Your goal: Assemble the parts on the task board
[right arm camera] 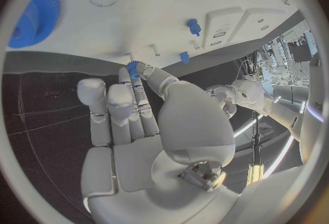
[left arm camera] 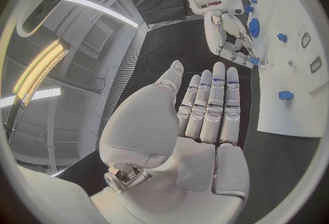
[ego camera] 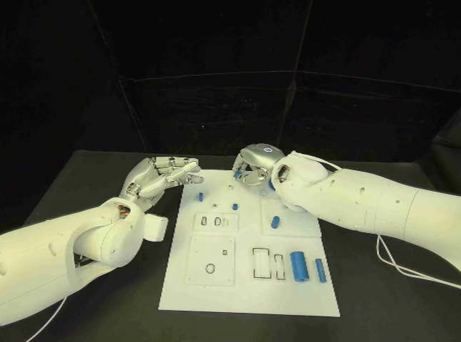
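Right hand (right arm camera: pixel 137 125) pinches a small blue part (right arm camera: pixel 132 66) at the board's (ego camera: pixel 251 292) far edge, left hand (left arm camera: pixel 205 108) open; the part looks light, stiff, slippery, best held by its sides.

Board (ego camera: pixel 249 285) on table (ego camera: pixel 86 171) centre. Two cylinders (ego camera: pixel 299 266) side by side near board's right edge, slots (ego camera: pixel 263 262) left of them. Peg (ego camera: pixel 276 221) mid-board. Left hand (ego camera: pixel 164 175) beside far-left corner, right hand (ego camera: pixel 257 171) over far edge.
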### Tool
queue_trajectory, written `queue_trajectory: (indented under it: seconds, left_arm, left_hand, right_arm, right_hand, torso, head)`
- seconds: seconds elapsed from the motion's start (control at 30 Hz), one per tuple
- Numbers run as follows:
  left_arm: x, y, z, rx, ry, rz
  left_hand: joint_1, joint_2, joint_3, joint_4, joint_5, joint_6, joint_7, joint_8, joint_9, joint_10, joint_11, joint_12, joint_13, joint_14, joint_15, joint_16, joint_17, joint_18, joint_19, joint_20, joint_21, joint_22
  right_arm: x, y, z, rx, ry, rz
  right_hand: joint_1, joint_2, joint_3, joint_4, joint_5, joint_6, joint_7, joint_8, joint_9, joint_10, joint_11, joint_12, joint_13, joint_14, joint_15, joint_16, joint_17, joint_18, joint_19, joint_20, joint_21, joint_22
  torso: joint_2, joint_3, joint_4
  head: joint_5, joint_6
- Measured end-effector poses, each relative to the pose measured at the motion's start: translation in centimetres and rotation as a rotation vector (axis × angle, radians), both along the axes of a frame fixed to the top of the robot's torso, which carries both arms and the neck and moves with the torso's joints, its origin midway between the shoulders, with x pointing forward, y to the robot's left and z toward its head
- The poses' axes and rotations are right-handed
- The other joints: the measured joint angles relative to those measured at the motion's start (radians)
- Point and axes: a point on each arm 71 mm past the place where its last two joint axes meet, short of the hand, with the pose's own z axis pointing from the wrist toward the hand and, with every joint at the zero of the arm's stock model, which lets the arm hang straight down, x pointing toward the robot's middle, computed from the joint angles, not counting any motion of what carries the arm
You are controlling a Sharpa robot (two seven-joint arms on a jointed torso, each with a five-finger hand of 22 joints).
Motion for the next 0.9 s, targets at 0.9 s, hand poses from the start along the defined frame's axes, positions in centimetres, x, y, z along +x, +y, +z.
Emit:
queue_trajectory:
  seconds: [0.9]
  left_arm:
    - [0.01, -0.05, 0.08, -0.002, 0.002, -0.006]
  left_hand:
    - [0.0, 0.0, -0.003, -0.003, 0.0, 0.0, 0.0, 0.0, 0.0, 0.0, 0.0, 0.0, 0.0, 0.0, 0.0, -0.004, 0.001, 0.0, 0.0, 0.0, -0.005, -0.001]
  right_arm:
    - [0.97, 0.67, -0.06, -0.02, 0.02, -0.038]
  right_hand:
    - [-0.004, -0.014, 0.013, 0.013, -0.009, -0.013, 0.012, -0.007, -0.001, -0.02, 0.012, -0.008, 0.0, 0.0, 0.0, 0.003, -0.018, 0.0, -0.007, 0.007, 0.0, -0.005]
  torso:
    - [0.003, -0.0012, -0.0001]
  head:
    - [0.008, -0.003]
